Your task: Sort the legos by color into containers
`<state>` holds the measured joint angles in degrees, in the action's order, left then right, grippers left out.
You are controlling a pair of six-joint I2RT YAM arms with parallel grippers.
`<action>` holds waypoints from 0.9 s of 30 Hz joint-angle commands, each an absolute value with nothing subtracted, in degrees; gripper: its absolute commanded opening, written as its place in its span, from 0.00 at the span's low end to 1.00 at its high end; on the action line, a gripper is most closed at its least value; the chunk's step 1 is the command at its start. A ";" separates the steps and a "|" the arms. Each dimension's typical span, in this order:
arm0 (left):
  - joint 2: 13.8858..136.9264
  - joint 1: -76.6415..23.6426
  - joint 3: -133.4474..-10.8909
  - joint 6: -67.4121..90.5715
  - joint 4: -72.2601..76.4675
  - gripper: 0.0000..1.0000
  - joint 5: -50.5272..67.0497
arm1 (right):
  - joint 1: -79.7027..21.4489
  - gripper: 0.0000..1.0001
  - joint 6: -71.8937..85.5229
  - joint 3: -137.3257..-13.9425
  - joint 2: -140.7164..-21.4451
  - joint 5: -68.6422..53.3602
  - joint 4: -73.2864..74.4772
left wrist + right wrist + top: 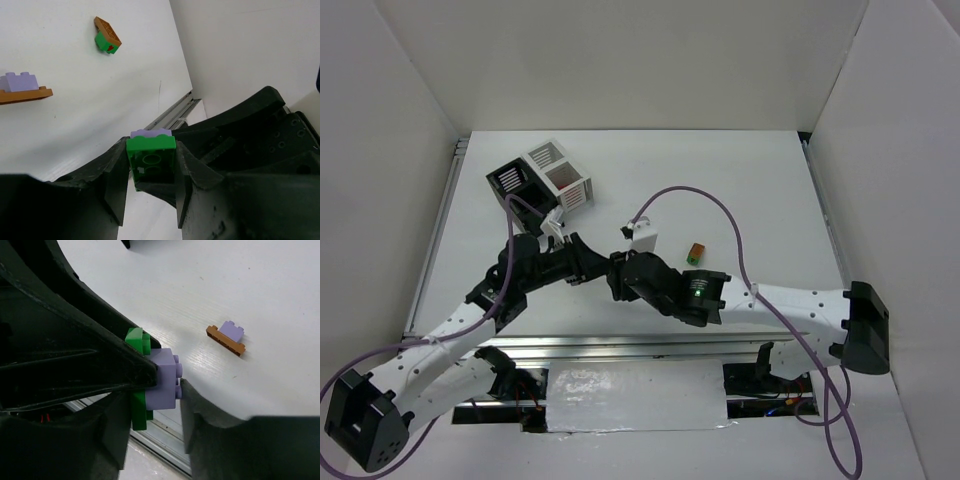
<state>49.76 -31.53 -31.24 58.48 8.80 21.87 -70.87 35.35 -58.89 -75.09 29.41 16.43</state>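
Note:
A green lego (151, 156) joined to a pale purple lego (165, 379) hangs above the table between both arms. My left gripper (150, 162) is shut on the green lego's sides, and the purple one (150, 133) shows just behind it. My right gripper (159, 390) is opening around the purple lego, with the green lego (136, 405) on its far side. In the top view both grippers meet at mid-table, left (592, 262) and right (620, 272), and the held pair is hidden there. The containers, one black (513, 181) and one white (560, 170), stand at the back left.
A brown-and-green lego stack (696, 254) lies right of the grippers, also seen from the left wrist (107, 36). A purple lego on a brown plate (226, 337) lies on the table (22, 87). A metal rail (620, 345) runs along the near edge.

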 commanded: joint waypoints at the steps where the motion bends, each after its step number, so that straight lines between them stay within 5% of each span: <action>1: 49.22 -32.34 -32.87 56.35 11.69 0.00 23.73 | -71.28 0.51 37.97 -60.65 -75.24 30.94 15.30; 2: 48.87 -32.34 -32.96 55.73 11.17 0.00 22.60 | -71.28 0.99 38.49 -59.69 -74.54 30.42 14.07; 8: 46.32 -32.26 -34.28 49.58 9.22 0.00 22.14 | -66.37 1.00 33.33 -50.90 -64.09 11.02 6.34; 14: 47.11 -32.43 -33.58 46.05 21.25 0.00 41.02 | -56.71 0.98 30.15 -40.00 -48.54 -16.38 -3.68; 21: 47.64 -33.05 -30.41 52.72 37.16 0.00 51.41 | -55.46 0.88 31.11 -38.93 -47.02 -21.52 -6.50; 27: 47.02 -33.49 -28.92 54.58 40.78 0.00 52.29 | -55.46 0.67 32.78 -39.28 -49.74 -26.72 -12.48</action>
